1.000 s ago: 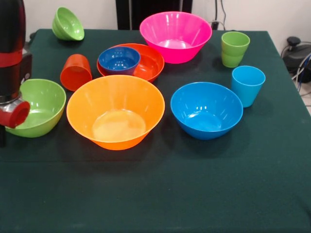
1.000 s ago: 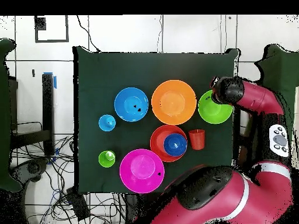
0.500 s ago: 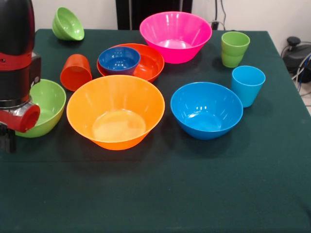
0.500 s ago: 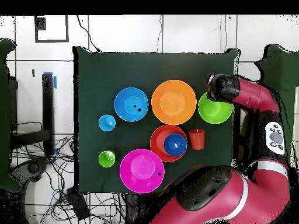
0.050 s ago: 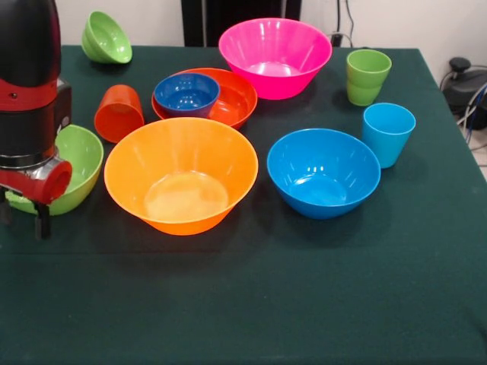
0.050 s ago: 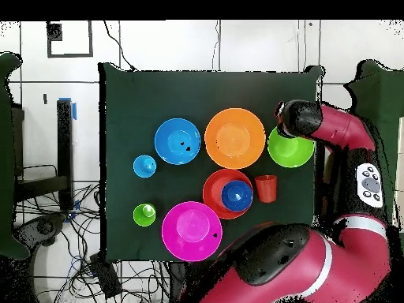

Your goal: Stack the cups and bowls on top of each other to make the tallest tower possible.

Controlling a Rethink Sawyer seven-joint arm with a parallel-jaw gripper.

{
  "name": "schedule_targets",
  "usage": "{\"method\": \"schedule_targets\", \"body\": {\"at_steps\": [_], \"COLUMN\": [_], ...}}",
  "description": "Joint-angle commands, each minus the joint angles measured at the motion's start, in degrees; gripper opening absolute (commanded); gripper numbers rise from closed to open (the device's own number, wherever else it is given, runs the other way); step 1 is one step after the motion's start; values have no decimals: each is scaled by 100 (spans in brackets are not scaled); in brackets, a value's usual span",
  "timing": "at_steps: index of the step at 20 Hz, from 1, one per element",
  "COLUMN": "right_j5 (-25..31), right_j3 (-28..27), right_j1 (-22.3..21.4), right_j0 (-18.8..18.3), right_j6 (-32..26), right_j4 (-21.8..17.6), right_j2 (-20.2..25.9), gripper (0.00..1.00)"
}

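Front view: the gripper (image 5: 23, 220) hangs low at the near rim of the lime green bowl (image 5: 76, 163). It is open, with its two fingers spread wide apart. Just beside it sits the big orange bowl (image 5: 181, 175). A bit farther off is the orange cup (image 5: 119, 112), lying tipped. Past that, the small dark blue bowl (image 5: 186, 93) sits inside the red-orange bowl (image 5: 232, 103). The blue bowl (image 5: 323, 172) and light blue cup (image 5: 388, 133) are well away. The pink bowl (image 5: 275, 55), green cup (image 5: 367, 75) and small green bowl (image 5: 106, 37) are farthest. No tower stands on the green table (image 5: 266, 304).
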Motion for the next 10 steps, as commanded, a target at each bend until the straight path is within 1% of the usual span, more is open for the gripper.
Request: {"method": "schedule_targets", "body": {"at_steps": [1,4,6,10], "right_j5": [682,1140,1361,1757], "right_j3": [365,313,425,271], "right_j1": [-173,-422,-634,-741], "right_j0": [545,891,1093,1288], "right_j6": [-827,-546,-482,-496], "right_j4": [-471,-482,-469,-415], "right_j2": [55,-301,-479,-686], "gripper": [100,100,100,100]}}
